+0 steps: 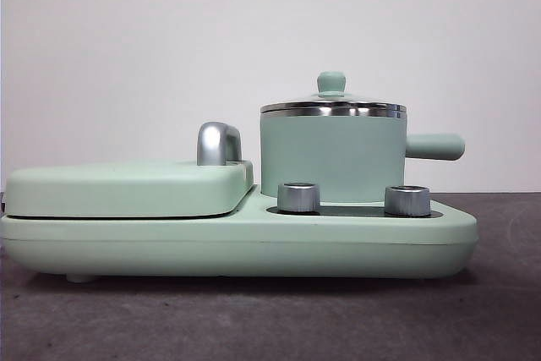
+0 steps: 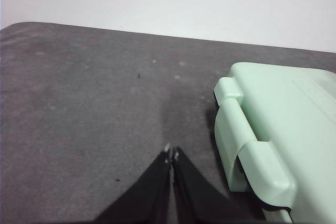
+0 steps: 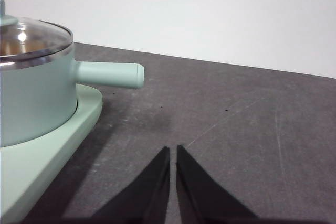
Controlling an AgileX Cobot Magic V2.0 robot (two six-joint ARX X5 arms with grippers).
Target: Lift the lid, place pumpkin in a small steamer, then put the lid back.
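So, biggest thing first: the mint-green cooker base (image 1: pixel 254 247) sits on the dark grey table (image 1: pixel 254 327) and fills most of the front view. On its one side lies the flat griddle cover (image 1: pixel 127 188) with a chrome handle (image 1: pixel 217 143) at its inner edge; I see the same cover in the left wrist view, w/ its hinge corner.

On the other side of the base stands the small steamer (image 1: pixel 332 158), upright, its stubby handle (image 1: pixel 435 146) pointing outward, away from the griddle. The lid (image 1: pixel 332 106) is on the pot, seated flat on the steel rim, the knob up. Two chrome dials (image 1: pixel 298 197) stand in front of the pot.

The left gripper (image 2: pixel 171 153) hangs over bare table, beside the griddle end of the base, not touching; its jaws are pressed together, nothing between. The right gripper (image 3: pixel 172 149) is over the table on the pot's side, near the pot handle but apart from it; jaws almost closed, only a thin slit, holding nothing. Lid and pot are off to its side.

I can't find the pumpkin in any view.
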